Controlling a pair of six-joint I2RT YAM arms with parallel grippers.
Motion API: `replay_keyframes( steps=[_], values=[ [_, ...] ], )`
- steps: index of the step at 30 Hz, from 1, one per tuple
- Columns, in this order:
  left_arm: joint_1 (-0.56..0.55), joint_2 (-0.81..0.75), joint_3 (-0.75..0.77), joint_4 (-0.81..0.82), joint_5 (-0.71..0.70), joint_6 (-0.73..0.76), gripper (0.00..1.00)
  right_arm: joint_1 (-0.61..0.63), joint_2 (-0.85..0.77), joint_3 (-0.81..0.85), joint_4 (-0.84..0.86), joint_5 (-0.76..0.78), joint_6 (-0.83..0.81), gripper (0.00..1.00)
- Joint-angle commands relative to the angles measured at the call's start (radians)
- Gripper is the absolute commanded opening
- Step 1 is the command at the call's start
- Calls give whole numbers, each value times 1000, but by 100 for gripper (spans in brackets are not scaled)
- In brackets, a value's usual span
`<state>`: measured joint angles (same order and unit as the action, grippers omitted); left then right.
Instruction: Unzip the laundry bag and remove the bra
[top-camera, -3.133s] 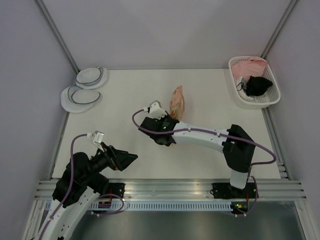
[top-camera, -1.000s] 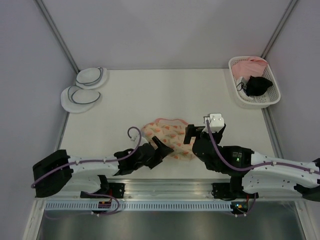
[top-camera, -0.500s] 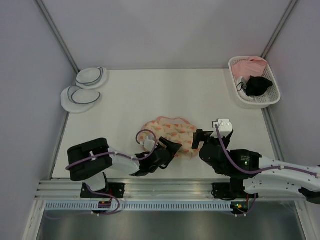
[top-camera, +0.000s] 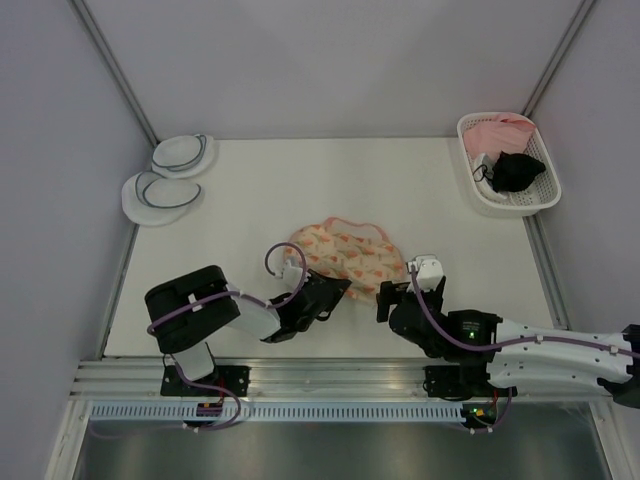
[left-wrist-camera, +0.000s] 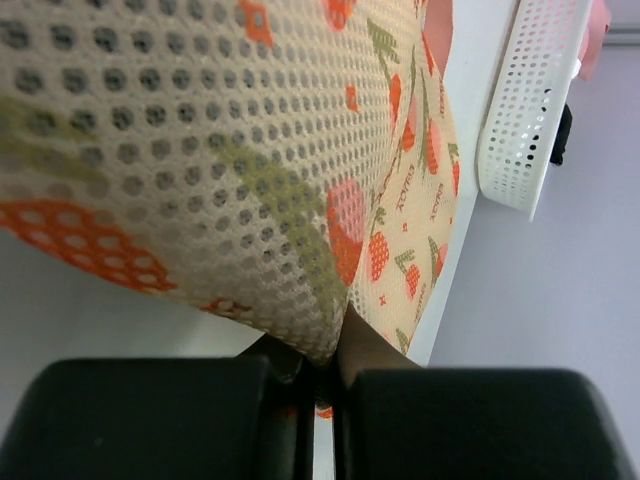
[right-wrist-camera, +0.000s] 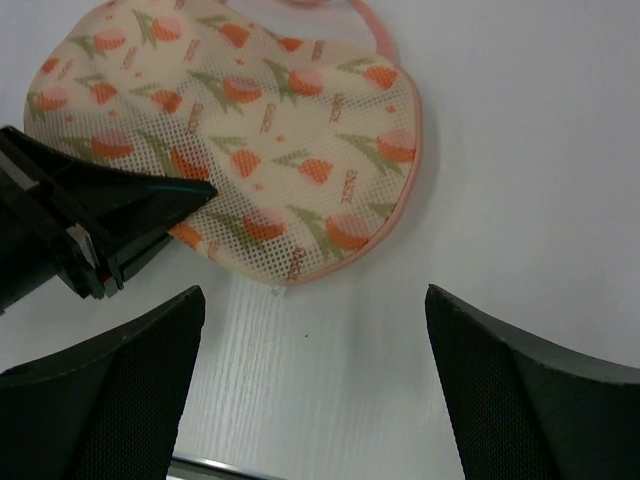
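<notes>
The laundry bag (top-camera: 348, 254) lies flat near the table's front middle: cream mesh with orange-pink flowers and pink trim. My left gripper (top-camera: 337, 289) is shut on its near-left edge. In the left wrist view the mesh (left-wrist-camera: 250, 150) is pinched between the black fingers of that gripper (left-wrist-camera: 322, 400). My right gripper (top-camera: 386, 300) stands open just off the bag's near-right edge, and nothing lies between its fingers. Its wrist view shows the bag (right-wrist-camera: 250, 130) ahead of that gripper (right-wrist-camera: 315, 390), with a small pale tab (right-wrist-camera: 282, 284) on the near rim. The bra is hidden.
A white basket (top-camera: 541, 196) with pink and black garments stands at the back right. It also shows in the left wrist view, as the basket (left-wrist-camera: 525, 110) beyond the bag. Two white round pouches (top-camera: 160, 190) lie at the back left.
My left gripper has closed on the bag's near-left edge. The bag has shifted a little away from the arms. My right gripper has drawn back towards the front edge and opened.
</notes>
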<state>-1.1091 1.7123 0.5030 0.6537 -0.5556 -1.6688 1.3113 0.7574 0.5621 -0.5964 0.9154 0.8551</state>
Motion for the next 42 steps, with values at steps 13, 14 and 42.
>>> replay_keyframes(
  steps=[13,14,42],
  values=[
    [14,-405,91,-485,8,-28,2,40,95,-94,346,-148,4,92],
    [14,-405,92,-497,8,-31,2,49,97,-103,369,-156,10,92],
    [12,-441,43,-416,77,-48,2,78,223,-172,544,-90,168,63]
  ],
)
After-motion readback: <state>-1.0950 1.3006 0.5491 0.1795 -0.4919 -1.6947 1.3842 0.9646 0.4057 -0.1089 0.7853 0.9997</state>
